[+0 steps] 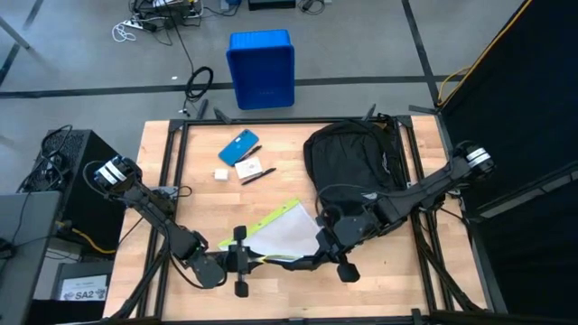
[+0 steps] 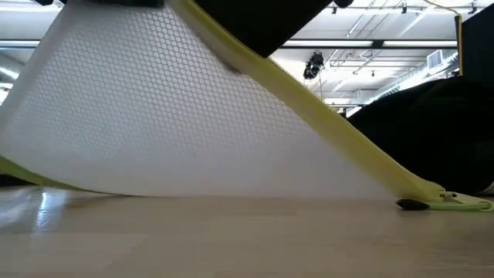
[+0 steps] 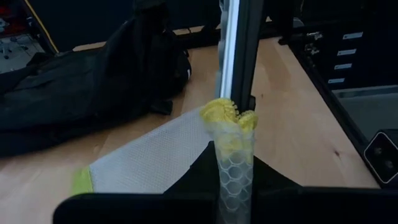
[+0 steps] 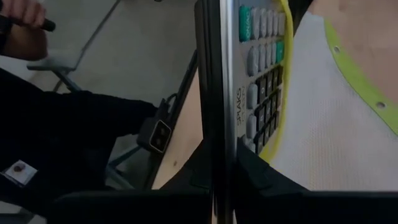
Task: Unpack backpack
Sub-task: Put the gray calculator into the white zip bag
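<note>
Wooden table (image 1: 424, 271) (pale) | backpack (image 1: 348, 162) | grey floor | blue bin (image 1: 261, 68)

place: lab/workshop | cues: concrete floor (image 1: 361, 36); floor cables (image 1: 158, 18); blue bin (image 1: 261, 68)

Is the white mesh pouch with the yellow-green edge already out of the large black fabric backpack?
Out. The white mesh pouch is held up with its lower edge on the wooden table beside the black backpack, pinched by the left gripper.
</note>
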Robot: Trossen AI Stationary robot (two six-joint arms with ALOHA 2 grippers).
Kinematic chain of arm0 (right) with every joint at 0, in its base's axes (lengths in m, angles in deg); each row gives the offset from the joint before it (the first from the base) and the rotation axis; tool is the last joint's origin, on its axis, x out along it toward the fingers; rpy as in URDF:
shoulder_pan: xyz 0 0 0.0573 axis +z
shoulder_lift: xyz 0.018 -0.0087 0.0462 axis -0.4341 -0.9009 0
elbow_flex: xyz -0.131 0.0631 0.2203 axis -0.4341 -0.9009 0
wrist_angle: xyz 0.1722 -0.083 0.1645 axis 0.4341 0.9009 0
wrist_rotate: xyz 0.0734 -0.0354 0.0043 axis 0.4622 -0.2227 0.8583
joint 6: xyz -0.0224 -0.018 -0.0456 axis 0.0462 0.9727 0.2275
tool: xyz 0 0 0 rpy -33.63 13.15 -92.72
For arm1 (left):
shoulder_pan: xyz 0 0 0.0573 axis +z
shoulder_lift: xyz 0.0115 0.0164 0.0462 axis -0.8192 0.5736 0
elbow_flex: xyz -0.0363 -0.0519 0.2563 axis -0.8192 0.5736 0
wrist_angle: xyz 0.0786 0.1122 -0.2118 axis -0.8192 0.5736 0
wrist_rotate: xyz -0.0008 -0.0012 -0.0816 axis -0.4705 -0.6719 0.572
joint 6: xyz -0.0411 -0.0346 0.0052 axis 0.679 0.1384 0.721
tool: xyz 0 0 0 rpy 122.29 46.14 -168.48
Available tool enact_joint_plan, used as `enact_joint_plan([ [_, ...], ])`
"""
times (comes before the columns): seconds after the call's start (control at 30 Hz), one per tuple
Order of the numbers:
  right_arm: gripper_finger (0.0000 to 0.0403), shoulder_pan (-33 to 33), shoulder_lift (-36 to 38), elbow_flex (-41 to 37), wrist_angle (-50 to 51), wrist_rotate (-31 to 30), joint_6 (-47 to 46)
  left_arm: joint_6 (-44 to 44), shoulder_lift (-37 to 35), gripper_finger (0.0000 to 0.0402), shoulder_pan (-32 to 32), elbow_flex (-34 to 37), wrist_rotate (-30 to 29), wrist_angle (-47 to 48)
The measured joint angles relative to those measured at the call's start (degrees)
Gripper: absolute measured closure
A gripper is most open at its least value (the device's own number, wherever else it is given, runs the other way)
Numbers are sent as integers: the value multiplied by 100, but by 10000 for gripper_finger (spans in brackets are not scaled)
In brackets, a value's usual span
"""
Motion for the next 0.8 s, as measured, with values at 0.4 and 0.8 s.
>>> enact_joint_plan([
  [0.4,403,16,-279,-17,422,122,53,94,-26,402,23,-20,-14,-71],
  [0.8,391,-37,-299,-22,-84,559,292,96,-26,401,44,-24,97,-111],
])
